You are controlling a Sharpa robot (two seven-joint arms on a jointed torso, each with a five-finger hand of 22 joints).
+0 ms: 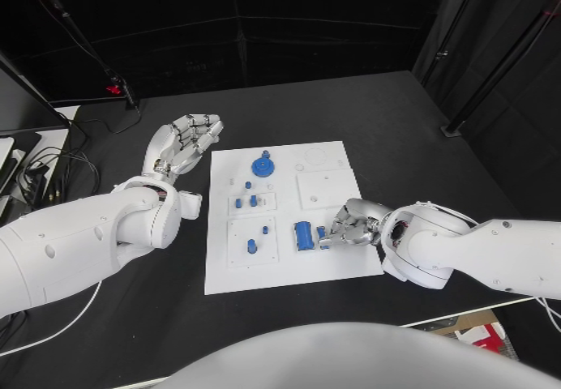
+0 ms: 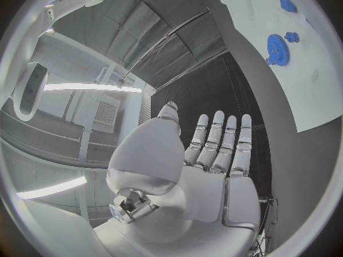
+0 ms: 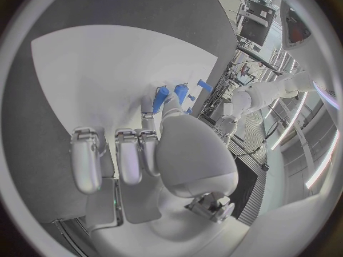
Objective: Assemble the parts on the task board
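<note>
Overhead, the white task board point(image 1: 280, 271) lies mid-worktop point(image 1: 386, 113). A blue gear point(image 1: 264, 167) sits near the board's far edge, small blue pegs point(image 1: 246, 200) stand toward its left edge, and a blue cylinder point(image 1: 304, 236) lies just right of its middle. The right robot hand point(image 1: 349, 226) rests there, fingertips touching a small blue part point(image 1: 323, 237) beside that cylinder. The left robot hand point(image 1: 187, 141) lies off the board's far left corner, fingers straight, holding nothing

From the left wrist, the left robot hand point(image 2: 207, 165) shows extended fingers; the gear point(image 2: 276, 49) lies beyond

From the right wrist, the right robot hand point(image 3: 154, 154) pinches the blue part point(image 3: 162, 99)
</note>
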